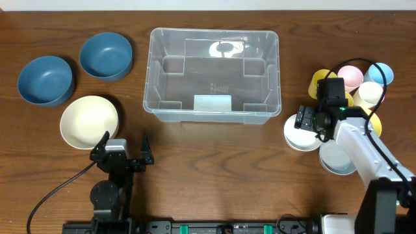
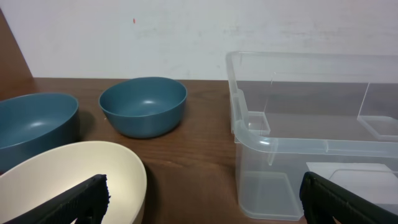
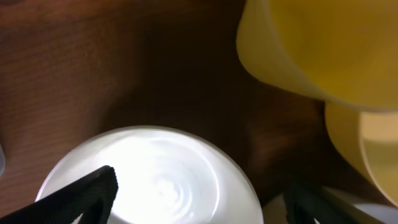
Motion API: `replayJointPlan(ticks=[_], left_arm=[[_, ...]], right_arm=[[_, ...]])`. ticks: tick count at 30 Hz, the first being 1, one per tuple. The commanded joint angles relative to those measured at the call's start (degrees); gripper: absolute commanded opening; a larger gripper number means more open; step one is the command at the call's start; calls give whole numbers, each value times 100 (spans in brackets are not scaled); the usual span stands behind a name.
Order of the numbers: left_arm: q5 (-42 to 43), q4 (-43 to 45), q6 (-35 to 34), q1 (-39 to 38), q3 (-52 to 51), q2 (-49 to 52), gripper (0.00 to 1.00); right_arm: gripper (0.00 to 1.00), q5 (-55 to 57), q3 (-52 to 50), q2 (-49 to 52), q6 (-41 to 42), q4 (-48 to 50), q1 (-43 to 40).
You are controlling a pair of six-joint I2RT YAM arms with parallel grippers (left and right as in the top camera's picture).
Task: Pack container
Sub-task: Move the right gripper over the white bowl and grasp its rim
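The clear container [image 1: 151,73] stands at the table's middle back with nothing loose in it; it also shows at the right in the left wrist view [image 2: 292,146]. My left gripper [image 1: 123,148] is open and empty near the front edge, between a cream bowl [image 1: 89,121] and the container; its fingers [image 2: 205,202] frame bare table. My right gripper [image 1: 305,118] is open just above a white bowl [image 1: 298,138], to the right of the container. In the right wrist view its fingers [image 3: 202,199] straddle that white bowl's right rim.
Two blue bowls [image 1: 44,79] [image 1: 106,55] sit at the back left, also in the left wrist view [image 2: 31,124] [image 2: 143,106], with the cream bowl [image 2: 74,174]. Yellow, pink, blue and cream cups [image 1: 354,77] cluster at the right; a yellow one [image 3: 323,50] is near my right gripper. Another white bowl [image 1: 337,159] lies beside.
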Motion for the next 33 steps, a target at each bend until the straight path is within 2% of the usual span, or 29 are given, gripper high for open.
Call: replayJointPlan(ticks=[1,3,10,15,29,33], left_arm=[[17,-205,76,33,-92,-7,98],[17,-205,76,33,-92,-7,98],[20,-205,76,33,-92,-7,98],[17,-205,79,33,-92,-7,98],[17,-205,76,33,-92,-7,98],[17,-205,76,33,-92,-7,98]], right_arm=[[81,-70,-46,155,-44,85,48],[75,-103,-48,223,-42,133,48],[66,-107,-48,455,-42,199,48],[53,-107,-48,614,-44,197,48],[1,-107,-48,634,-90,-203,48],[1,-107,-48,634,-87,-446,48]])
